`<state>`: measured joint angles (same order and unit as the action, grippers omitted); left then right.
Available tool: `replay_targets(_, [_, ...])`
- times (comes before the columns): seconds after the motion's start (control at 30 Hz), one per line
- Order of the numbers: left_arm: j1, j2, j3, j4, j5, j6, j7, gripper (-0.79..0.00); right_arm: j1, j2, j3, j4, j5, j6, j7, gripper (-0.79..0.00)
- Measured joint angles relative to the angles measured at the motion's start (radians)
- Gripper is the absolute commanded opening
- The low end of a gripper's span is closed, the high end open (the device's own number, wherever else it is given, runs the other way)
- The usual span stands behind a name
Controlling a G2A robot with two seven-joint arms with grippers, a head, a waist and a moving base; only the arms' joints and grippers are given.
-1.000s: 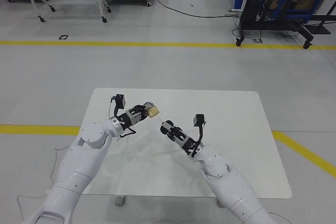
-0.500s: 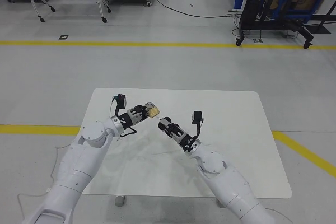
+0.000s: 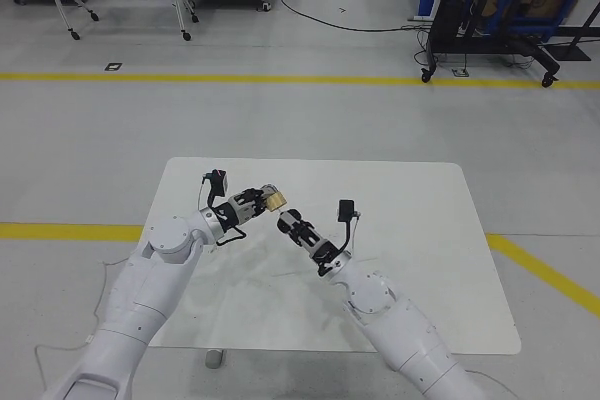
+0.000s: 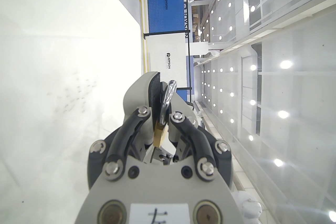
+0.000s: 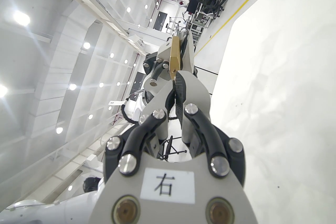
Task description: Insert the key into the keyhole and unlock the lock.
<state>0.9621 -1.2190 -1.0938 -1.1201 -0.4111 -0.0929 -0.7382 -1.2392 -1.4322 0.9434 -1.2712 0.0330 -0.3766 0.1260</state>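
Note:
A brass padlock (image 3: pixel 273 199) with a silver shackle (image 4: pixel 168 93) hangs above the white table (image 3: pixel 420 200), and my left gripper (image 3: pixel 256 201) is shut on it. Its brass body (image 5: pixel 174 54) points toward my right gripper (image 3: pixel 284 219). That gripper's fingers (image 5: pixel 183 83) are pressed together on the key (image 5: pixel 173 81). Just a thin metal sliver of the key shows at the fingertips. Its tip sits right at the end face of the padlock body. I cannot tell whether the key has entered the keyhole.
The table top around both arms is bare, with a few faint marks (image 4: pixel 76 93). Its rounded far corner (image 5: pixel 233 22) lies beyond the padlock. Yellow floor lines (image 3: pixel 280 78) run past the table.
My right gripper has moved left and slightly up across the table, closing the gap until its tip meets the padlock. The left gripper and padlock stayed in place.

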Motion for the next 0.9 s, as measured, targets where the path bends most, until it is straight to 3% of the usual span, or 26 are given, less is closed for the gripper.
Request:
replay_targets(0.23, [-0.001, -0.001, 0.002, -0.001, 0.015, 0.002, -0.006, -0.785, 0.005, -0.01, -0.005, 0.01, -0.054, 0.007, -0.092, -0.785])
replay_targets(0.27, [-0.001, -0.002, 0.001, 0.0, 0.016, 0.003, -0.006, -0.785, 0.005, -0.012, -0.006, 0.01, -0.048, 0.004, -0.089, -0.56])
replay_targets(0.3, [-0.001, -0.002, 0.001, 0.001, 0.016, 0.003, -0.006, -0.785, 0.005, -0.012, -0.005, 0.011, -0.039, -0.002, -0.084, 0.0])
replay_targets(0.73, [-0.001, -0.001, -0.045, 0.03, -0.057, -0.022, -0.039, -0.785, 0.002, -0.013, 0.003, 0.008, -0.02, -0.026, -0.078, 0.0])
replay_targets(0.83, [0.001, -0.003, -0.048, 0.035, -0.083, -0.027, -0.058, -0.785, -0.019, -0.013, 0.0, -0.02, 0.086, -0.074, 0.022, 0.0])
replay_targets(0.9, [-0.001, -0.006, -0.049, 0.046, -0.131, -0.017, -0.1, -0.785, -0.014, -0.01, 0.014, -0.006, 0.258, -0.088, 0.192, -0.034])
